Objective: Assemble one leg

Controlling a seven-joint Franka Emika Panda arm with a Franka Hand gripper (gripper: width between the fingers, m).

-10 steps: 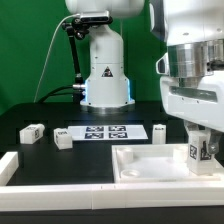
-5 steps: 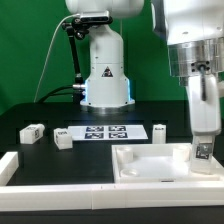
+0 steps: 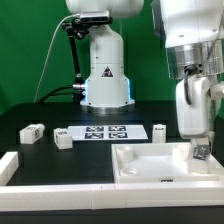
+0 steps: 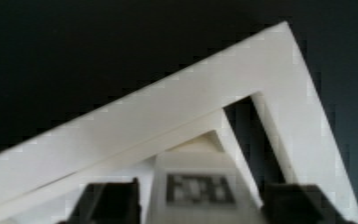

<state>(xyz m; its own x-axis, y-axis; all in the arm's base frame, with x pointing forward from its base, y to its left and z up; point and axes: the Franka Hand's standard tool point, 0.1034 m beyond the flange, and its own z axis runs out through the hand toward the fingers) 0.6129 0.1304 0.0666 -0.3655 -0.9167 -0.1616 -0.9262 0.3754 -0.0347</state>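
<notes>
My gripper (image 3: pixel 202 146) is at the exterior view's right, over the near right corner of the large white tray-like part (image 3: pixel 150 166). It is shut on the leg (image 3: pixel 203 153), a small white post with a square marker tag, held low at that corner. In the wrist view the leg's tag (image 4: pixel 197 187) sits between my two dark fingers (image 4: pixel 105 202), with the tray's raised rim corner (image 4: pixel 194 110) beyond it. Whether the leg touches the tray cannot be told.
Three more small white legs lie on the black table: two at the left (image 3: pixel 31 132) (image 3: pixel 64 139) and one by the marker board's right end (image 3: pixel 160 131). The marker board (image 3: pixel 103 132) lies mid-table. A white rail (image 3: pixel 10 166) stands front left. The robot base (image 3: pixel 105 75) is behind.
The gripper has stayed in place with the leg, and the wrist has turned. The leg stays at the same height, at the tray's near right corner.
</notes>
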